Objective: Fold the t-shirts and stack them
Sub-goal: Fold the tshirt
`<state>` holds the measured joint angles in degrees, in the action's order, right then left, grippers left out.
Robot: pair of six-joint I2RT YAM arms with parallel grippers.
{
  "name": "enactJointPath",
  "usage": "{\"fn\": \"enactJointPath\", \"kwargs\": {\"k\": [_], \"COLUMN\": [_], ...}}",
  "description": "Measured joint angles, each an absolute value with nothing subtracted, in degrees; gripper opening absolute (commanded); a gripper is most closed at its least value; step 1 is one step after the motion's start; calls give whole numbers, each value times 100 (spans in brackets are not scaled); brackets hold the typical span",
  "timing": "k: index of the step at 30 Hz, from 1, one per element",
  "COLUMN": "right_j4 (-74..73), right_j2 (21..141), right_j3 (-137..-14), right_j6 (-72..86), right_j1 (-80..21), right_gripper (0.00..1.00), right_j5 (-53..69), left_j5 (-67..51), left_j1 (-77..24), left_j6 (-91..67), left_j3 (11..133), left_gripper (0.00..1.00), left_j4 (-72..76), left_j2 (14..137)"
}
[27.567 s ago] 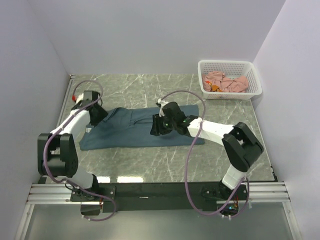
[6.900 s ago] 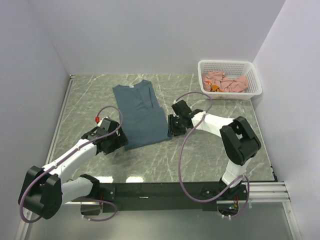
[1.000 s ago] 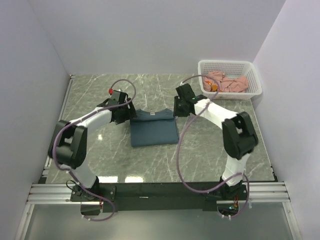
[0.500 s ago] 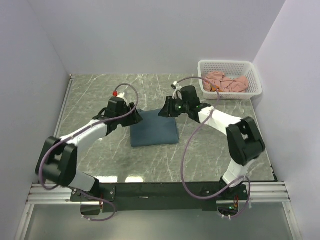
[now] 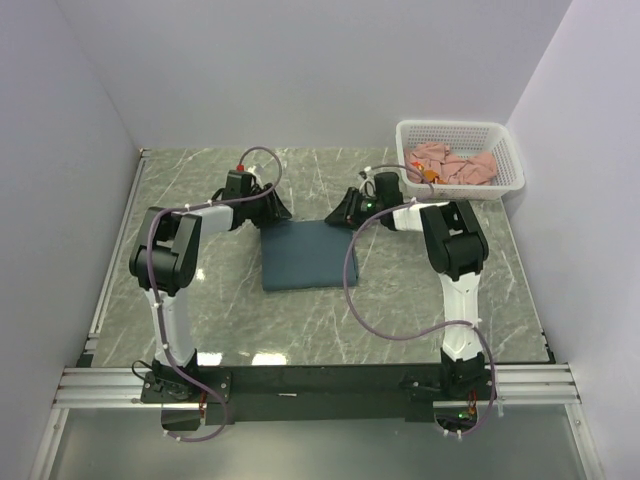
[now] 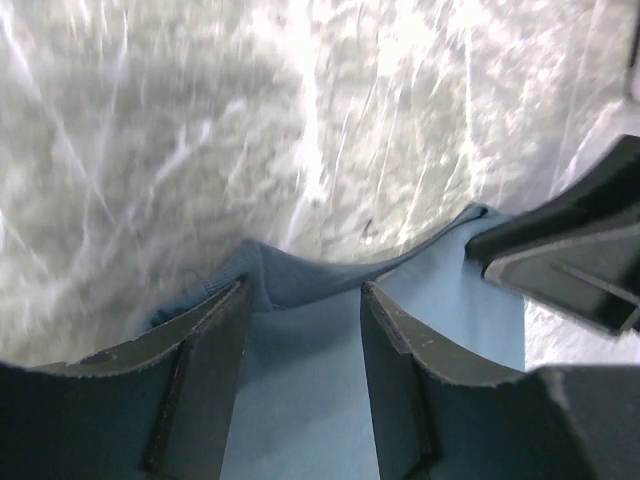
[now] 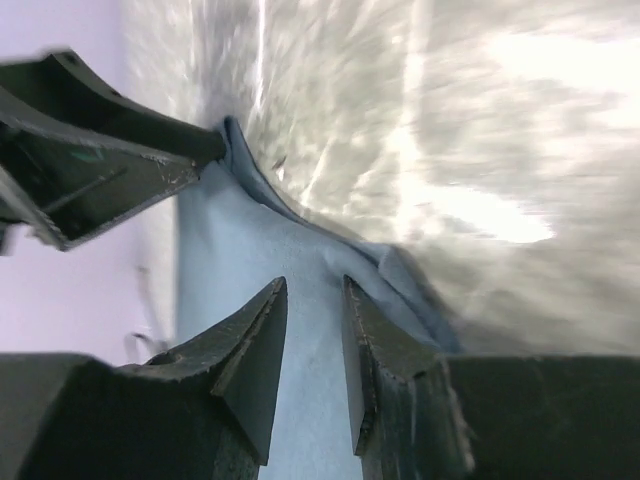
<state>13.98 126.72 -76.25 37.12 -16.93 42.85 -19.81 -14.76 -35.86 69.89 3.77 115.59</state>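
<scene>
judging by how it lies, the dark slate-blue t-shirt (image 5: 305, 258) is already folded into a compact, several-layer rectangle near the middle of the marble table (image 5: 420, 295), with the salmon-pink t-shirts (image 5: 455, 165) heaped loose in the white lattice basket (image 5: 455, 126) at the far right corner, well apart from it. the left gripper (image 5: 272, 209) sits at the rectangle's far left corner and the right gripper (image 5: 344, 212) at its far right corner. in the left wrist view the two fingers stand moderately apart over the far hem, with flat blue cloth showing in the gap and nothing visibly pinched. in the right wrist view the fingers are closer together, a narrow gap only, also over flat cloth beside a small ruck at the edge; no cloth appears clamped there, though the tips are low enough that light contact cannot be ruled out. the shirt should handle as light, limp and compliant: it will sag, drag on the smooth stone and let its layers slide apart if lifted from one point. the sound hold is probably a pinch through all layers at both far corners together, or at the thicker folded edge, keeping it low and taut between the arms. the rucked edge by the right fingers may want smoothing first.
</scene>
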Motion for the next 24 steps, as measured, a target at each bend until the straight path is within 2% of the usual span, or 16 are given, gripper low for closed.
{"fn": "enactJointPath", "kwargs": {"k": [7, 11, 15, 16, 20, 24], "right_j4": [1649, 1566, 1387, 1369, 1546, 1870], "right_j2": [12822, 12739, 12167, 11957, 10945, 10092], "right_j3": [-7717, -7706, -7472, -7380, -6713, -5793], "right_j6": [4287, 4294, 4211, 4204, 4195, 4233], "right_j1": [-1459, -1459, -1463, -1466, -1505, -1658], "right_gripper": [37, 37, 37, 37, 37, 37], "right_j5": [4456, 4375, 4263, 4268, 4436, 4720], "left_j5": [-2322, -2351, -2231, -2169, -1870, -1544], "left_j1": [-1378, -1374, -1378, -1378, -1380, -1492], "left_j6": [-3627, -3579, -3500, -3496, -3492, -3540], "left_j3": [7039, 7175, 7319, 7319, 7140, 6431], "left_gripper": [59, 69, 77, 80, 82, 77], "left_j4": [644, 462, -54, -211, -556, -628], "left_j2": [11703, 11697, 11500, 11367, 10516, 9045]}}
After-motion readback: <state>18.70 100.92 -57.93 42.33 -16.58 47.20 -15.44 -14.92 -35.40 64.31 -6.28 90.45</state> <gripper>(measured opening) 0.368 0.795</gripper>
